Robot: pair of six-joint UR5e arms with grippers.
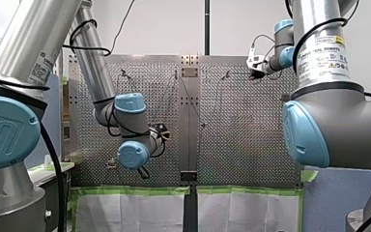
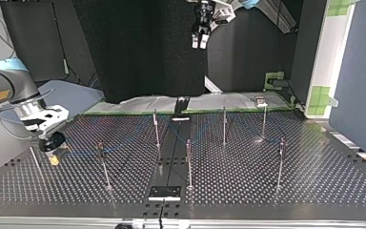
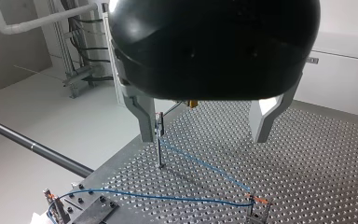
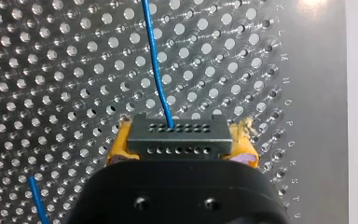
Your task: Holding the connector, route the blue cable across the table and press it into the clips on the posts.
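My right gripper [image 4: 181,142], low by the edge of the table [image 2: 276,191] at the top view's left, clamps the connector [image 4: 177,133] in yellow pads, the blue cable [image 4: 154,60] leading straight ahead toward the nearest post [image 2: 104,164]; my left gripper [image 3: 204,135] hangs wide, empty, high.

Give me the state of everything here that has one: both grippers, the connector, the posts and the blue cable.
Left gripper: jaws open, empty, raised.
Right gripper: jaws shut on the connector.
Connector: held between yellow pads.
Posts: upright.
Blue cable: attached to the connector, runs across several posts' tops; clipped or not, cannot tell.
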